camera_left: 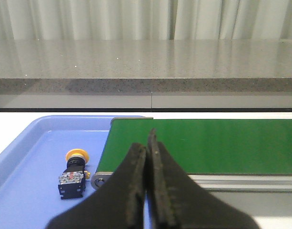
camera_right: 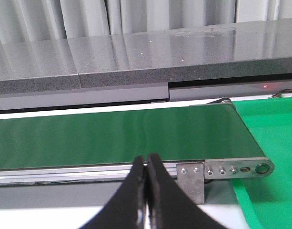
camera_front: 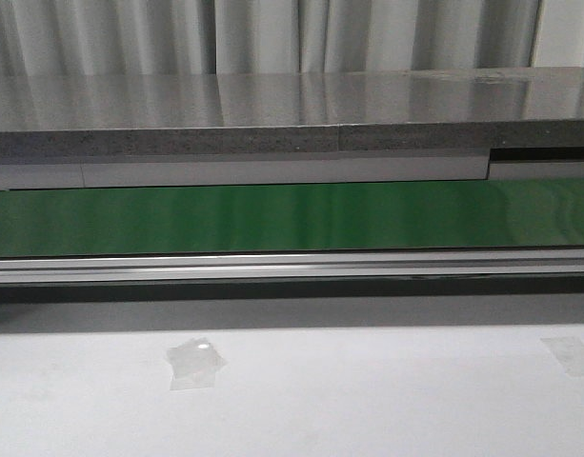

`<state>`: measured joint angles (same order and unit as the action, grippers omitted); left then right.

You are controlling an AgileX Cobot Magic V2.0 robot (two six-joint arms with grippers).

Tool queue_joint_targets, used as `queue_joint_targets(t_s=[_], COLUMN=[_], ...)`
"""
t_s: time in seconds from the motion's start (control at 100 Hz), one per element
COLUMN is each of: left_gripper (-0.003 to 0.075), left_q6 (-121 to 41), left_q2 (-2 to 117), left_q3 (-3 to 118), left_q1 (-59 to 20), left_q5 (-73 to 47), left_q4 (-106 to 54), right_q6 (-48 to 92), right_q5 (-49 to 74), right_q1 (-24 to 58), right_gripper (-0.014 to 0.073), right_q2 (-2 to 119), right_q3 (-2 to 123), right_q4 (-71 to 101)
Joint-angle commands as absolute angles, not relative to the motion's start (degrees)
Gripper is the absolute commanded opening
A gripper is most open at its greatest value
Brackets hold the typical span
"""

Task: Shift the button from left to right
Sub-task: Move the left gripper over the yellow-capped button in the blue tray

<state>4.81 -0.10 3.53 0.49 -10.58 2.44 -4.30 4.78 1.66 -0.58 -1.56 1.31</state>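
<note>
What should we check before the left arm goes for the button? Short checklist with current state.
1. Button located: ok, it stands upright in the blue tray, beside the end of the green belt.
2. Left gripper open for the grasp: not ok, jaws shut.
3. Left gripper empty: ok, nothing between the jaws.
4. Belt free of objects: ok in all three views.
5. Right gripper ready to receive: not ok, jaws shut and empty.
6. Drop-off spot on the right: cannot tell, only a green surface shows past the belt end.
</note>
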Motion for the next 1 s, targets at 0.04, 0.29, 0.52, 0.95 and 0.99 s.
queue_joint_targets(t_s=[0.04,0.29,0.52,0.95,0.99], left_gripper=[-0.0020,-0.0020,-0.0020,0.0006,0.0050], left_q6=[5.4,5.4,5.4,2.7,2.4], left_q2=[4.0,20.4,35.8,50.8,51.3], left_q3=[11.5,32.4,49.9,57.0,57.0], left_q1=[0.5,0.5,0.5,0.5,0.5], left_q5=[-10.0,-32.5,-49.3,-56.6,-56.6], left_q4=[-1.3,-1.3,0.0,-0.4,-0.4], right_q6=[-4.4,-4.4,-4.4,-4.4,-4.4], right_q5=[0.0,0.0,0.0,0.0,0.0], right_q1=[1.8,1.8,1.8,1.8,1.8], right_gripper=[-0.0067,-0.0067,-0.0067,-0.0067,-0.0067], right_q2=[-1.4,-1.4,-1.4,-1.4,-1.4], right_q3=[-0.7,-0.7,-0.7,-0.7,-0.7], right_q4=[0.8,0.8,0.8,0.8,0.8])
